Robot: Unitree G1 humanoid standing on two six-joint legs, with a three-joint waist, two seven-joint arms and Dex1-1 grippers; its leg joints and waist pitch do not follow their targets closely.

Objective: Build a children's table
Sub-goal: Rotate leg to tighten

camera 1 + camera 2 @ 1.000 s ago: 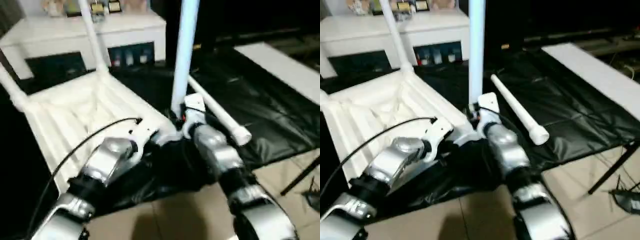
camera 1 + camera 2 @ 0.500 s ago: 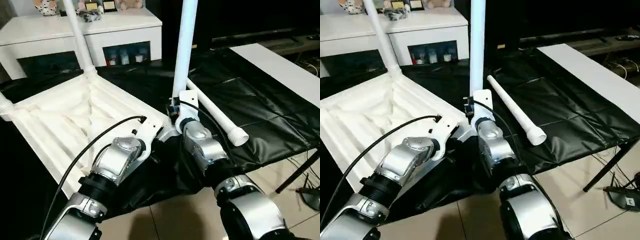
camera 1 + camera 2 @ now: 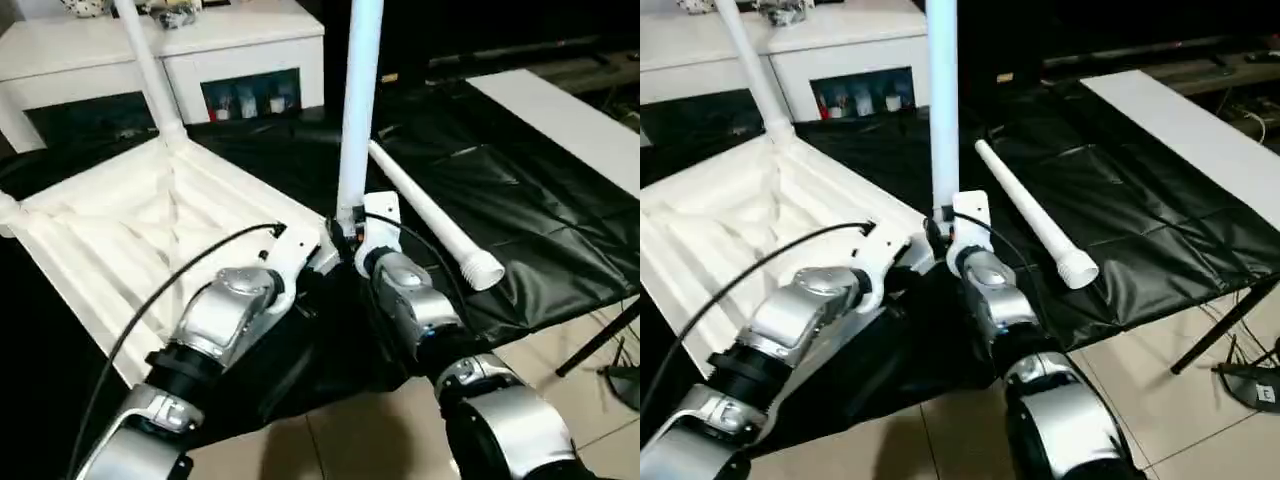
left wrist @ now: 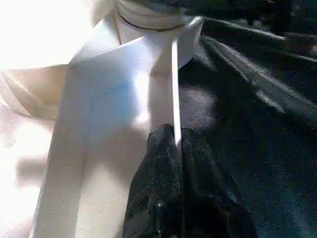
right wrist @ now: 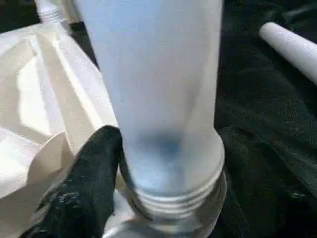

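Tabletop first: the white plastic rectangular tabletop with raised rim [image 3: 120,235] is lying upside down on the large black-covered work table [image 3: 520,210], seen from the head cameras. One long white tapered tubular leg [image 3: 357,100] is standing upright in the near right corner socket, another [image 3: 148,70] is rising from the far corner, and a loose leg [image 3: 430,215] is lying on the black cover just right of the tabletop. A white cabinet [image 3: 230,50] is standing at the far side.

From the left wrist, the left gripper [image 4: 177,148] is pinching the thin raised rim, its black fingers [image 4: 158,188] pressed together on it near the corner socket.

From the right wrist, the right gripper [image 5: 163,198] is sitting at the threaded base of the upright leg; one black finger [image 5: 91,173] is lying against the tube, and whether the gripper is clamping it I cannot tell.
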